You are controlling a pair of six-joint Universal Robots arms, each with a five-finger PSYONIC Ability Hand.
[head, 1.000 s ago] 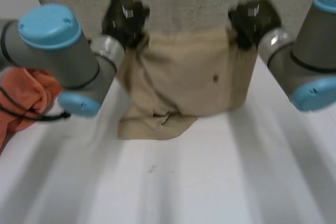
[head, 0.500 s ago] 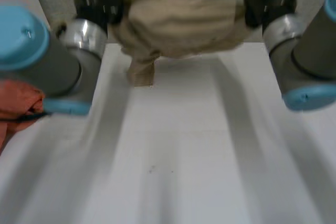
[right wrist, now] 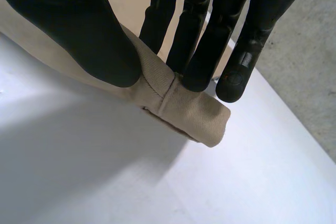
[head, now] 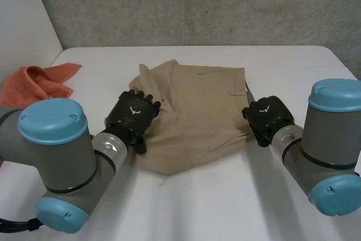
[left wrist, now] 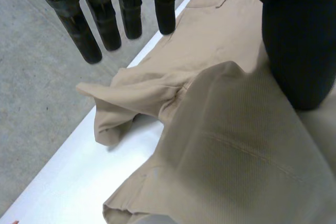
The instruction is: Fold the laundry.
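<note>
A beige garment, shorts or trousers, lies spread on the white table between my hands. My left hand is at its left edge. In the left wrist view this hand is open: its fingers stand straight above the cloth and only the thumb rests on it. My right hand is at the garment's right edge. In the right wrist view that hand is shut on a folded corner of the beige cloth, pinched between thumb and fingers.
A crumpled orange cloth lies at the table's far left. A grey wall stands behind the table's far edge. The garment's left part lies close to the table's edge, with the grey wall beyond.
The garment, held up in the air by both hands before, now lies flat on the table. Both arms have come down, and my left hand has opened and let go.
</note>
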